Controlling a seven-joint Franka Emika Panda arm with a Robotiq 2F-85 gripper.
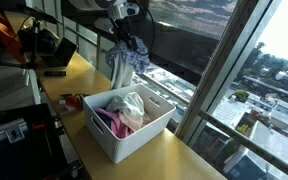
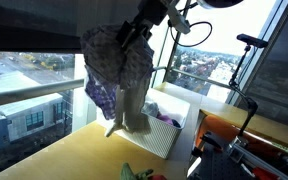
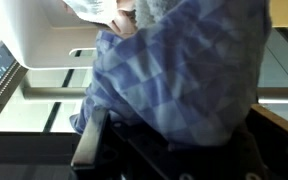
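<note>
A wide window (image 1: 214, 50) is running along the far edge of a long wooden table (image 1: 189, 155). A white plastic laundry basket (image 1: 119, 140) is sitting upright on that table, with pink and white clothes (image 1: 124, 115) lying heaped inside it. A blue-and-purple checkered cloth (image 2: 119, 70) is hanging in the air beside the basket, well clear of the table. Whether its lowest corner is brushing the basket's rim cannot be told. In the wrist view the cloth (image 3: 184, 70) is filling most of the picture, with the basket's white wall (image 3: 44, 30) and its handle slot showing behind it. The tool (image 2: 136, 30) is clenching the cloth at a bunched fold near its top, jaws pinched tight on the fabric, and the rest is draping down in loose folds. Judging by that drape, the cloth is behaving as a light, soft, limp thing that is holding no shape of its own. A thick gathered bunch is looking like a surer place to grip than a single thin edge, which could be slipping out. A small red object (image 1: 72, 101) is lying on the table just beside the basket.
</note>
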